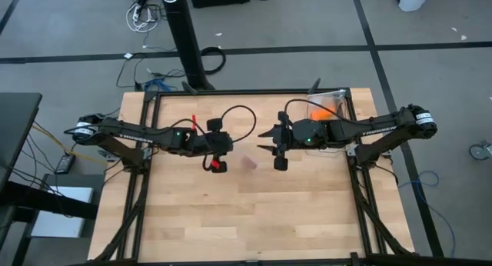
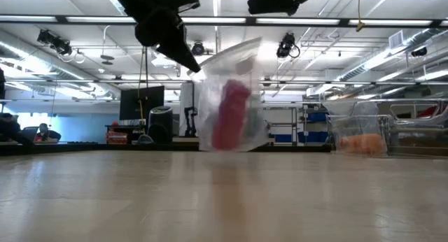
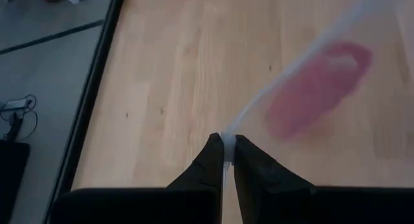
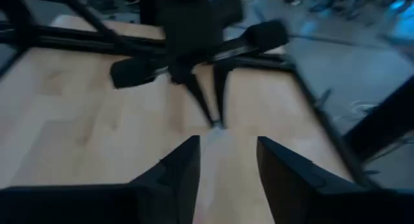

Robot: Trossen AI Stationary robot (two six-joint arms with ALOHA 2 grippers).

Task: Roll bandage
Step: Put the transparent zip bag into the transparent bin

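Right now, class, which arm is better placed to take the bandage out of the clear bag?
Right. The left gripper is shut on the clear bag edge, holding the pink bandage up; the right gripper is open nearby.

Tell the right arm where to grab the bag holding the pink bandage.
Grip the bag's free top corner, coming from the side opposite the left end effector, which pinches the other corner. The bag hangs with the bandage inside; the open right end effector faces it.
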